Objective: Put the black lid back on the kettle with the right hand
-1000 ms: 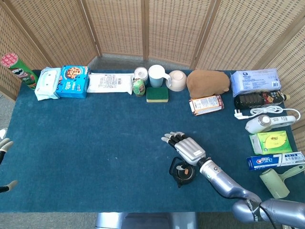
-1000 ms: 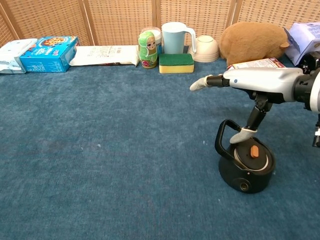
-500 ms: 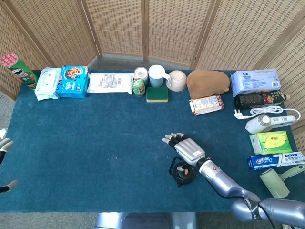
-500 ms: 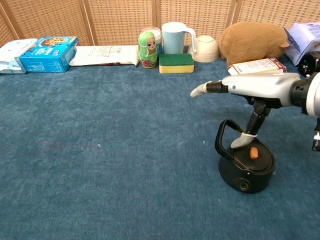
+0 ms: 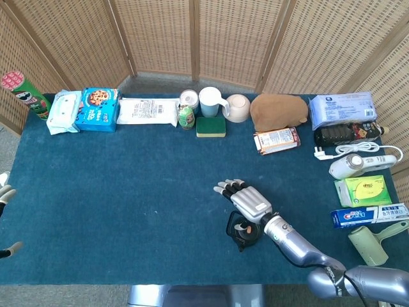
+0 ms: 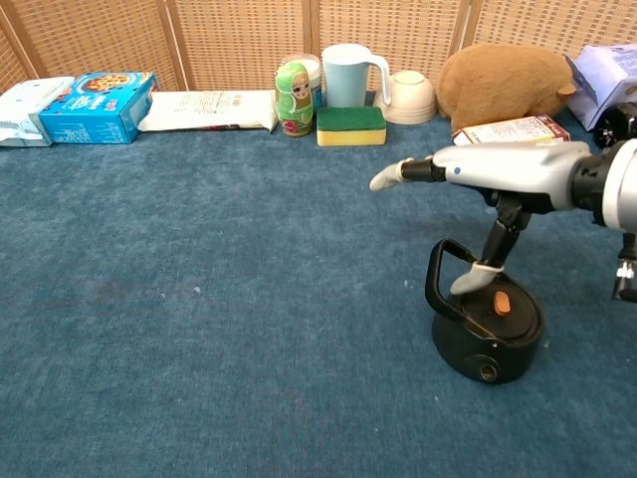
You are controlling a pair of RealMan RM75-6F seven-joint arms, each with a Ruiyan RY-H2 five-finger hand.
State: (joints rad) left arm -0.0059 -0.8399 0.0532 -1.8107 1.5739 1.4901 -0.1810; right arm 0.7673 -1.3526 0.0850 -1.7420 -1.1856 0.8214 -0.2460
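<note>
Showing thumb on black lid (image 6: 495, 304) only chest view.

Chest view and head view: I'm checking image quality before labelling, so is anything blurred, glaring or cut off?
Head view: even light, sharp, right hand hides part of the kettle. Chest view: sharp, soft shadow under the kettle, arm cut at the right edge.

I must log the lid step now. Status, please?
Right robot hand open, thumb touching the round black lid. Lid on squat black kettle. Left robot hand at edge. Nothing in the way.
</note>
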